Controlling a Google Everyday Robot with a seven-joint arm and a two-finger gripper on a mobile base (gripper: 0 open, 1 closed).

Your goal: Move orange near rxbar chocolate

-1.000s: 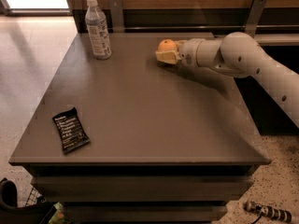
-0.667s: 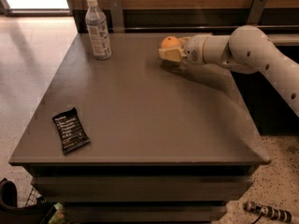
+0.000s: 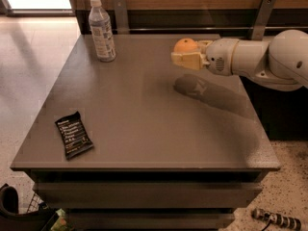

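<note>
The orange (image 3: 186, 45) is a small round fruit held in my gripper (image 3: 185, 56), lifted above the far right part of the grey table (image 3: 144, 124); its shadow falls on the tabletop below. The gripper's cream fingers are shut on the orange, and the white arm reaches in from the right. The rxbar chocolate (image 3: 73, 134), a flat black wrapper with white text, lies near the table's front left corner, far from the gripper.
A clear water bottle (image 3: 101, 30) with a white label stands upright at the table's far left. A wooden wall with metal brackets runs behind the table. Speckled floor surrounds it, with some items on the floor at the front left.
The gripper has risen off the tabletop with the orange in it and moved slightly right. The bottle and the bar have not moved.
</note>
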